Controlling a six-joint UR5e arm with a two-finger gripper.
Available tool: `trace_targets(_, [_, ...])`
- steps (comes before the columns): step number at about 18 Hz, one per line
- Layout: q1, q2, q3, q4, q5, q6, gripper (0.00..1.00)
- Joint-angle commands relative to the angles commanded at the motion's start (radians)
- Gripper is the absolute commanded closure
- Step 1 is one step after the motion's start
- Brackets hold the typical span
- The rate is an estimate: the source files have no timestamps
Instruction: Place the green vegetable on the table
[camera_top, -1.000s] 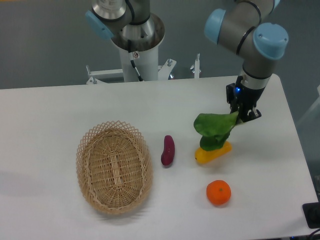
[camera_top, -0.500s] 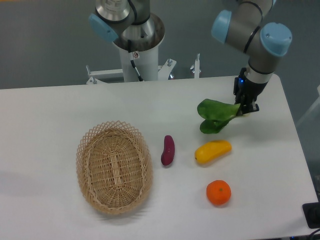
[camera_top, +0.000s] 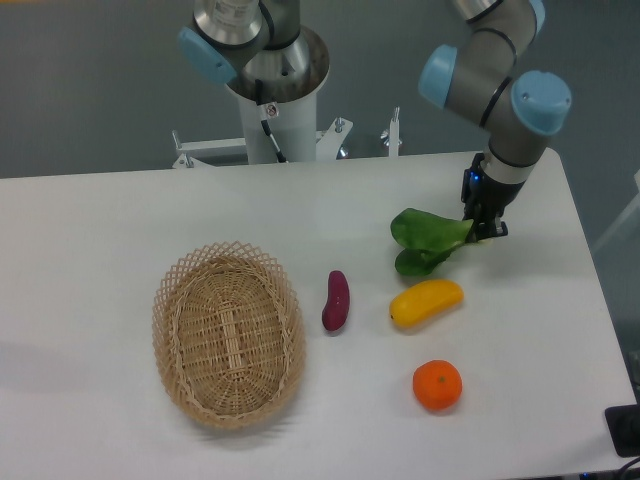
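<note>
**Holding the leafy green near the right edge**

Gripping the stalk end of the floppy dark green leafy vegetable (camera_top: 428, 240), the robot's black two-finger hand (camera_top: 484, 222) is clamped shut on it near the right side of the plain white tabletop (camera_top: 120, 220). The leaves droop to the left of the hand; whether they touch the surface cannot be told. Just below them lies the yellow mango-shaped fruit (camera_top: 426, 301), close to the lower leaf. The small purple eggplant-like piece (camera_top: 336, 300) lies to the left of the fruit, and the round orange (camera_top: 438, 385) sits nearer the front edge. The oval woven wicker basket (camera_top: 228, 333) stands well apart on the left. Open white surface stretches behind the basket and along the back edge, and a bare strip runs between the hand and the right edge. No writing can be read. The vegetable shows two broad, smooth leaves, one overlapping the other; its stalk is hidden at the hand.
</note>
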Motion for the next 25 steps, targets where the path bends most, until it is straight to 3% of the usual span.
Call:
trace_targets(2, [0.002, 0.0, 0.002, 0.006, -0.029, -0.006, 0.08])
trace_targets(4, [0.006, 0.003, 0.0, 0.008, -0.075, -0.018, 0.0])
trace_targets(14, [0.005, 0.123, 0.049, -0.008, -0.072, -0.221, 0.0])
trace_targets(18, [-0.014, 0.149, 0.084, -0.011, -0.081, -0.3, 0.0])
trace_targets(25, [-0.077, 0.146, 0.19, -0.011, -0.066, -0.523, 0.0])
